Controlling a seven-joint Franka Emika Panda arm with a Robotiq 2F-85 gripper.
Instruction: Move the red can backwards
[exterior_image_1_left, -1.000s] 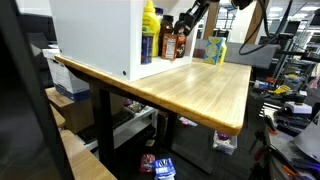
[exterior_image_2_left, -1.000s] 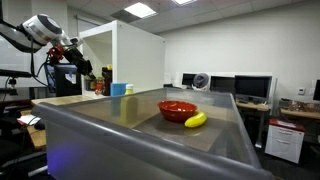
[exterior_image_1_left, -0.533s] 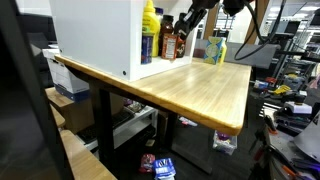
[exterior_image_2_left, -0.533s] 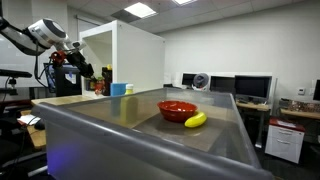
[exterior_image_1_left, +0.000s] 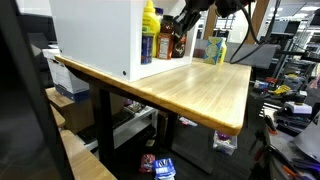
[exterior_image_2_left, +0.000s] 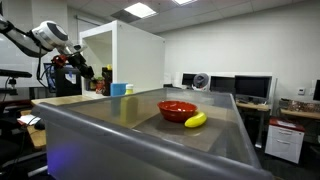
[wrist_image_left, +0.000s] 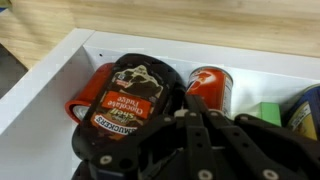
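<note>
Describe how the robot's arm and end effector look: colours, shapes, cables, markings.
In an exterior view, the arm is made of rounded white segments with darker bands at the joints. In the wrist view, the end effector is matte black, built of chunky hinged links with round pivot points. No markings are legible, but a black cable loops down from the arm.

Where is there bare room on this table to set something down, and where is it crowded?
The wooden tabletop is bare from the white cabinet out to its front edge. It is crowded inside the cabinet's open side: the yellow bottle, dark bottle and red can sit close together, with the gripper over them.
</note>
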